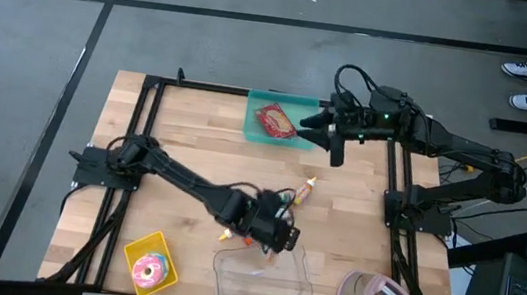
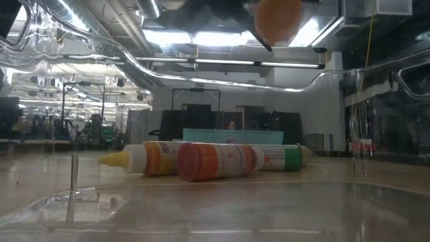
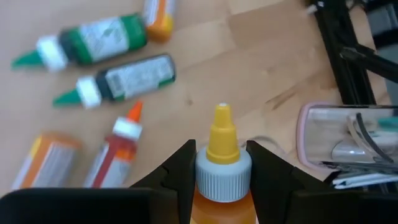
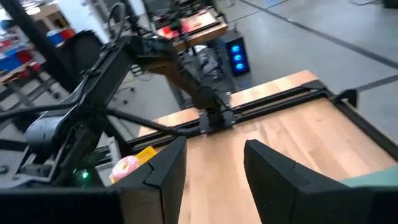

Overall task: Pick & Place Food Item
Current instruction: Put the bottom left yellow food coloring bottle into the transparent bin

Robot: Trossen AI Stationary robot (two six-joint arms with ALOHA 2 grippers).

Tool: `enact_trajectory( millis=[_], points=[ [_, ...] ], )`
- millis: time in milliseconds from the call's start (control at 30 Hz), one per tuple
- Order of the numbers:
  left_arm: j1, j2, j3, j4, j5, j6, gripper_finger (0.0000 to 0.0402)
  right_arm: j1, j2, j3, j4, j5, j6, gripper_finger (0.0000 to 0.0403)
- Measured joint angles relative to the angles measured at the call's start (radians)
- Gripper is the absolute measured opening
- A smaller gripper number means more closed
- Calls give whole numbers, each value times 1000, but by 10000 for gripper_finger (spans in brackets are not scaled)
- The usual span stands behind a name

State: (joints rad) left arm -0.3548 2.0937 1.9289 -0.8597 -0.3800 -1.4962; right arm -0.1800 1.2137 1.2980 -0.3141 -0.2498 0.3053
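**Squeeze bottle pinched at the neck above the clear container**

Holding an orange squeeze bottle (image 3: 222, 168) in the left pincer (image 3: 219, 171), fingers closed on either side of the ribbed white collar just under the yellow nozzle. Hanging over the table (image 1: 193, 149), just above the clear plastic container (image 1: 262, 283), at the near middle. In the low view, showing only as an orange blur at the top, well above the bottles lying on the table.

Judging the bottle as light to moderate in weight, depending on fill, with soft plastic walls yielding under a squeeze and a smooth, somewhat slippery label. Judging the collar as the stiffest place to grip: ribbed for friction, with a shoulder below acting as a stop against sliding. Squeezing the belly instead risking a dent or a squirt through the nozzle. Gripping so high, though, leaving the body free to swing under the fingers during any wrist turn.

Lying loose on the table beyond: two green-capped bottles (image 3: 93, 40), a slim red-tipped bottle (image 3: 118, 143) and an orange-labelled one (image 3: 46, 158).

Waiting at the far right, the right pincer (image 4: 211, 171), fingers parted and holding nothing, hovering beside the green tray (image 1: 282, 122) with a red packet in it. Sitting at the near left, a pink doughnut (image 1: 149, 272) on a yellow plate.
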Motion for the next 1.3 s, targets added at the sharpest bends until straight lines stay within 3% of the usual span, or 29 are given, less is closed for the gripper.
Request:
enact_trajectory(
  millis=[333, 567, 867, 1300],
  points=[
    [-121, 1, 0, -77, -87, -356, 110, -7, 0, 0, 0, -32, -3, 160],
    [-174, 41, 0, -33, -114, -537, 110, -7, 0, 0, 0, -32, -3, 160],
    [-186, 168, -1, 205, -44, -582, 110, -7, 0, 0, -8, -55, -3, 160],
    [-151, 178, 0, 155, 32, -599, 111, -7, 0, 0, -10, -76, -1, 160]
  ],
)
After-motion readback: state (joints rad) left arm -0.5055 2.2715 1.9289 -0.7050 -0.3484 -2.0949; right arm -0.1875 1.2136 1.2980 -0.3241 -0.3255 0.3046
